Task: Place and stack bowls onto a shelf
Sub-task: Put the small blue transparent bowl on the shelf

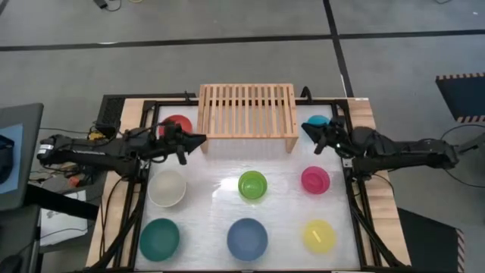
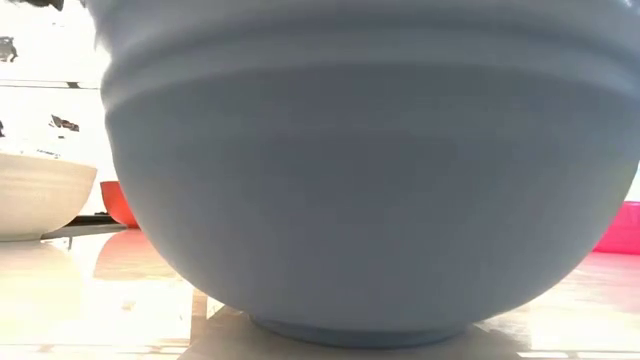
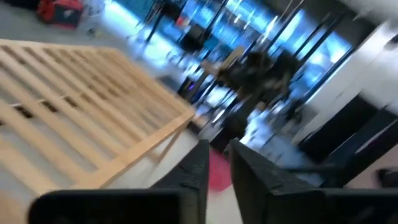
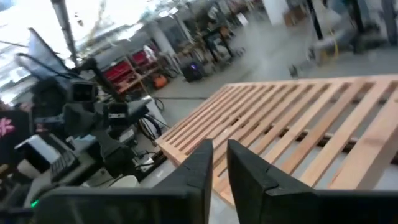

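The light-wood shelf [image 1: 247, 111] stands at the table's far middle, its slatted top bare. On the table stand the red bowl [image 1: 177, 123], cyan [image 1: 317, 121], cream [image 1: 167, 188], lime green [image 1: 252, 185], magenta [image 1: 315, 180], dark green [image 1: 159, 238], blue [image 1: 247, 238] and yellow [image 1: 319, 236] bowls, each upright on its base. My left gripper [image 1: 201, 139] hovers level by the shelf's left leg, beside the red bowl. My right gripper [image 1: 306, 127] hovers by the shelf's right leg, beside the cyan bowl. Both [image 3: 219, 155] [image 4: 219, 152] show a narrow gap with nothing in it.
The blue bowl [image 2: 370, 180] fills the low view, with the cream bowl [image 2: 40, 195] and red bowl [image 2: 118, 203] behind on one side. A black frame [image 1: 144, 174] runs along the table's left and right sides. Open table lies between the shelf and the middle row of bowls.
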Action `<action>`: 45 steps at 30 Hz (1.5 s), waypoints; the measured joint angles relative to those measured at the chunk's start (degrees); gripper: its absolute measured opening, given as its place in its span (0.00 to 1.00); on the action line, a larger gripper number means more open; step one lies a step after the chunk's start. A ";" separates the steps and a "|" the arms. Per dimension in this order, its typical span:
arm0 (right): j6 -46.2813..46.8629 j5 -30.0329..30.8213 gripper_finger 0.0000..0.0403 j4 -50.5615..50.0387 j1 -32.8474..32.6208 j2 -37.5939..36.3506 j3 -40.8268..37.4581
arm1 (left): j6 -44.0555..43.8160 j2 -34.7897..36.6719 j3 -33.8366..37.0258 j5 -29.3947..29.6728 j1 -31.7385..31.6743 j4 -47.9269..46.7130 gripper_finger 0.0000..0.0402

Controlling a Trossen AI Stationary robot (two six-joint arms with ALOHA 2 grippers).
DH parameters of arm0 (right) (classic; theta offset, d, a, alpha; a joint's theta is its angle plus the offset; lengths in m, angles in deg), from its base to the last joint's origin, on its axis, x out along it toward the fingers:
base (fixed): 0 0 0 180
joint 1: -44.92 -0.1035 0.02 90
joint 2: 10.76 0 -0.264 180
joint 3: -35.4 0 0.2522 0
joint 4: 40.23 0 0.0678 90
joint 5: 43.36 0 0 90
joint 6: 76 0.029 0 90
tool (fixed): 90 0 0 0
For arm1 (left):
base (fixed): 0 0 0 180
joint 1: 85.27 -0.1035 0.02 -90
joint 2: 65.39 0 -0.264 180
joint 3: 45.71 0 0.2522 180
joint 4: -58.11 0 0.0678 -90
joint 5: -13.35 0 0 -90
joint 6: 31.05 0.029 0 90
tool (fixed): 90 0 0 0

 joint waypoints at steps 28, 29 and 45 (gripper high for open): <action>22.45 -9.28 0.37 -63.69 12.01 19.87 29.88 | 26.02 -10.70 -17.52 -7.22 -11.22 -19.95 0.35; 20.76 -9.32 0.37 -64.09 12.66 20.35 30.00 | 25.98 -10.99 -17.51 -6.97 -11.37 -19.99 0.35; 24.93 -11.11 0.37 -71.30 31.52 28.13 28.44 | 23.66 -17.97 -17.51 2.66 -13.17 -14.28 0.35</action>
